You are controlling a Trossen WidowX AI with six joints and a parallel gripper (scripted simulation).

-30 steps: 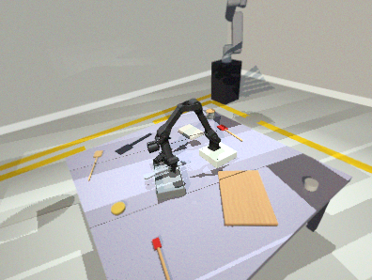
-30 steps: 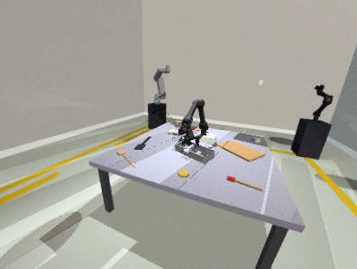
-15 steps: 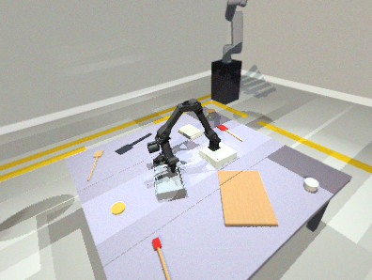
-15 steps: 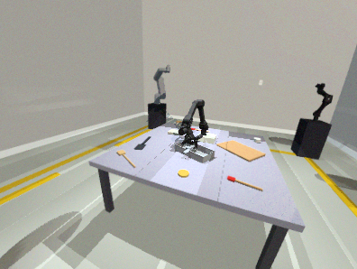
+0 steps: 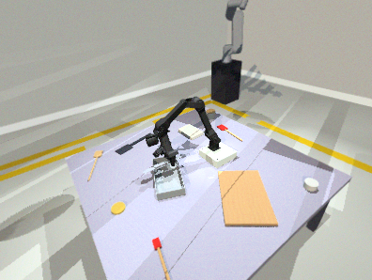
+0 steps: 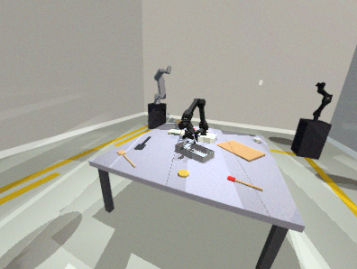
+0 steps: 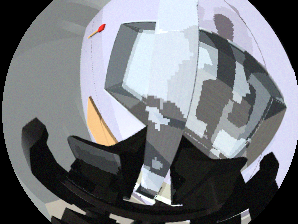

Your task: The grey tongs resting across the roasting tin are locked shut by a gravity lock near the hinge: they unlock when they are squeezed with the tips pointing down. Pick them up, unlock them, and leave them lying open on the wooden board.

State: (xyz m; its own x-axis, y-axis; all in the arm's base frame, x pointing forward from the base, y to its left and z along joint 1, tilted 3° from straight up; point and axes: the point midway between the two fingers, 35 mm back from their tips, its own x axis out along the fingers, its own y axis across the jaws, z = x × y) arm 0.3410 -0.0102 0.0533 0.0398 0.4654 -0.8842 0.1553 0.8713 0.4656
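The grey tongs run lengthwise through the wrist view, across the roasting tin. My gripper is shut on the tongs near their narrow lower end in the wrist view, with a dark finger on each side. The grey roasting tin is below them. The top and exterior views are too coarse to tell whether the tongs touch its rim. The lock near the hinge cannot be made out. The wooden board lies flat, apart from the tin.
A white box is at the arm's base. A black spatula and a wooden spoon lie on one side. A yellow disc and a red-headed tool lie nearer the front.
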